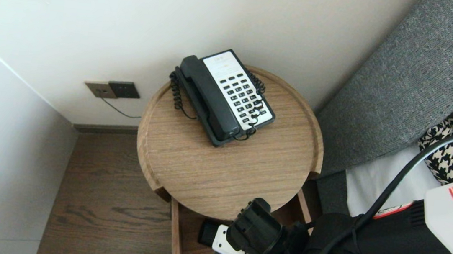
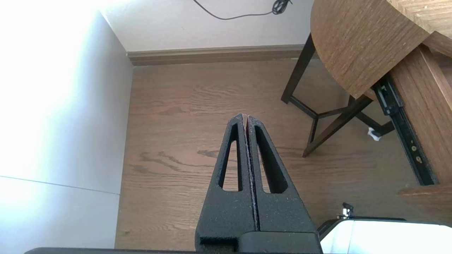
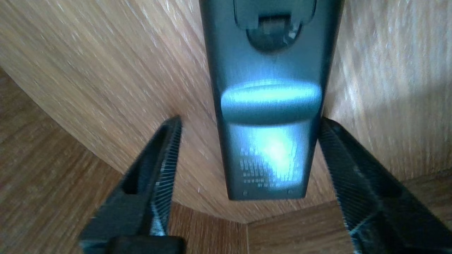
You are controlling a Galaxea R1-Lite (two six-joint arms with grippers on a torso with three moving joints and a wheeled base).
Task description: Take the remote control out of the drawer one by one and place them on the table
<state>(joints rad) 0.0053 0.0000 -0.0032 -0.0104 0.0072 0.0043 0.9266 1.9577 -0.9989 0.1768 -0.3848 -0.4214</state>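
Right tool [image 3: 250, 121] spread around a remote [image 3: 268, 141] in the open drawer [image 1: 176, 239].
Its fingers [image 3: 166, 151] flank the remote without touching, so it rests on wood under the surface's [image 1: 221, 173] near edge; the left tool [image 2: 246, 118], pressed together, hangs idle over the floor [image 2: 176, 106].

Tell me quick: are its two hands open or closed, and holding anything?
Left gripper: closed, empty.
Right gripper: open, a finger on each side of a remote control, not gripping it.

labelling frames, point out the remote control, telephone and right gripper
remote control [image 3: 270, 102]: right wrist view, middle of its back
telephone [image 1: 212, 98]: head view, on its handset
right gripper [image 3: 249, 120]: right wrist view, midway between its fingertips
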